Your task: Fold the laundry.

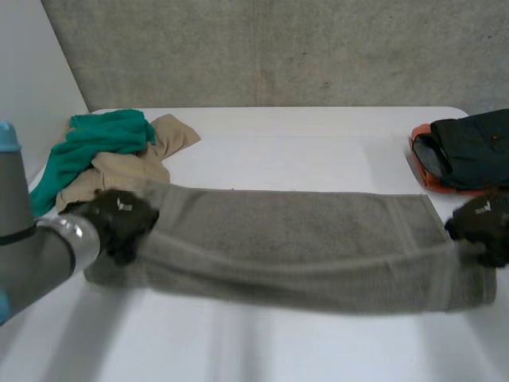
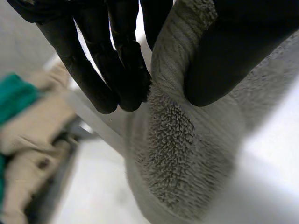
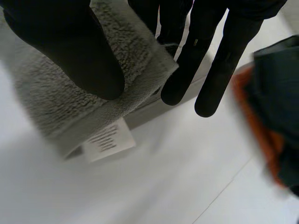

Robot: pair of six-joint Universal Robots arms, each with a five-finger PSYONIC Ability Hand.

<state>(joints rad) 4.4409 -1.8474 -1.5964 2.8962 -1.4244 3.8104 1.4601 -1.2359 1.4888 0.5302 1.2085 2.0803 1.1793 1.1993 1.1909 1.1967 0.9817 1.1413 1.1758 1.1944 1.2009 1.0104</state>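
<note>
Head view: grey towel [image 1: 294, 243] stretched lengthwise hand to hand; left hand [image 1: 119, 219] pinched one end, right hand [image 1: 481, 223] pinched other (label [image 3: 108, 140] beside its thumb).

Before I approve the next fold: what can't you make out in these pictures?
Grey towel, head view: near edge blurred, layers unclear.
Towel ends, head view: covered by the left hand and right hand.
Label, right wrist view: print too small to read.
Dark garment, head view: cut off by the edge.
Beige clothes, head view: partly under the green cloth.
</note>
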